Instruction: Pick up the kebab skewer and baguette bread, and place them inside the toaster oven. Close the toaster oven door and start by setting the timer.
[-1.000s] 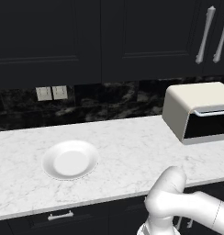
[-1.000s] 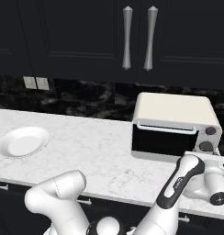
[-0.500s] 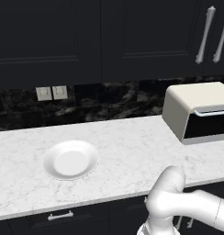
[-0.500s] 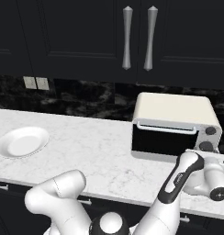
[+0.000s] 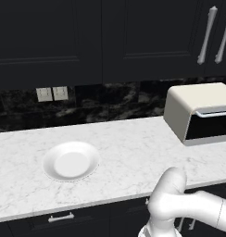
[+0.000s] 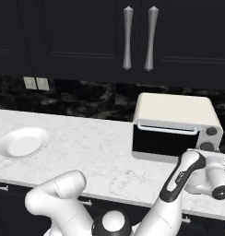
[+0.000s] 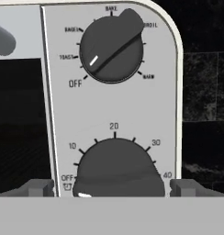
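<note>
Toaster oven (image 7: 109,105) dials: OFF, TOAST, BAGEL, BAKE, BROIL, WARM; OFF, 10, 20, 30, 40.

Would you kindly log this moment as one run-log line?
pincer: open, astride timer knob | toaster oven door: closed | plate: empty

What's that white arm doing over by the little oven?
The claw is open and lined up right in front of the lower timer knob on the toaster oven, one finger to each side of it. The toaster oven door looks closed. The white plate lies bare on the marble counter. I'd guess the arm is about to turn the timer.
</note>
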{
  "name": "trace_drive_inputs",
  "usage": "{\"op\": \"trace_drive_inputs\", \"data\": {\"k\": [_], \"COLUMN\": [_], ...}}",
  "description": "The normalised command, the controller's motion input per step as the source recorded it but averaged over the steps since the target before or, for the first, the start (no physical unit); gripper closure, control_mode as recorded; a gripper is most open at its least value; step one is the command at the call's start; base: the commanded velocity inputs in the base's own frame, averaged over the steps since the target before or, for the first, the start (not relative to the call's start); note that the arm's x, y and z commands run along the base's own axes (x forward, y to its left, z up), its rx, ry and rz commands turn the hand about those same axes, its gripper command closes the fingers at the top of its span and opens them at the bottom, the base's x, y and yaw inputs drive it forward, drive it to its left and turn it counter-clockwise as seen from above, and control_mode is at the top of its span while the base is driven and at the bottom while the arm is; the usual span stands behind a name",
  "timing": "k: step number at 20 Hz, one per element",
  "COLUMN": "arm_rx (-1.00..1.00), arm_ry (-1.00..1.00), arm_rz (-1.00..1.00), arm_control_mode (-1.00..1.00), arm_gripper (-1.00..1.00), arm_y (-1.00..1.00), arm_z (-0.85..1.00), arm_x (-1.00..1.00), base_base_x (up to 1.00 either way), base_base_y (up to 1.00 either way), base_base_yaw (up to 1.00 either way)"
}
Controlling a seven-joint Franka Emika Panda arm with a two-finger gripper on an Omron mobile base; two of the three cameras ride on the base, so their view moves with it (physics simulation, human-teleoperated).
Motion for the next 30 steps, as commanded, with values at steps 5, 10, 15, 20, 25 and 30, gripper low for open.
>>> {"op": "trace_drive_inputs", "data": {"k": [5,10,15,20,25,30], "arm_rx": [0.0,0.0,0.0,0.0,0.11,0.18], "arm_ry": [0.01,0.03,0.02,0.0,0.0,0.0], "arm_rz": [0.0,0.0,0.0,0.0,0.0,-0.01], "arm_control_mode": [-1.0,-1.0,-1.0,-1.0,-1.0,-1.0], "arm_gripper": [-1.0,1.0,1.0,1.0,1.0,1.0], "arm_y": [0.0,0.0,0.0,0.0,-0.11,-0.2], "arm_z": [0.0,0.0,0.0,0.0,0.0,0.0], "arm_x": [0.15,0.07,0.0,0.0,-0.05,-0.11], "base_base_x": [0.0,0.0,0.0,0.0,0.0,0.0], "base_base_y": [0.0,0.0,0.0,0.0,0.0,0.0], "base_base_yaw": [0.0,0.0,0.0,0.0,0.0,0.0]}}
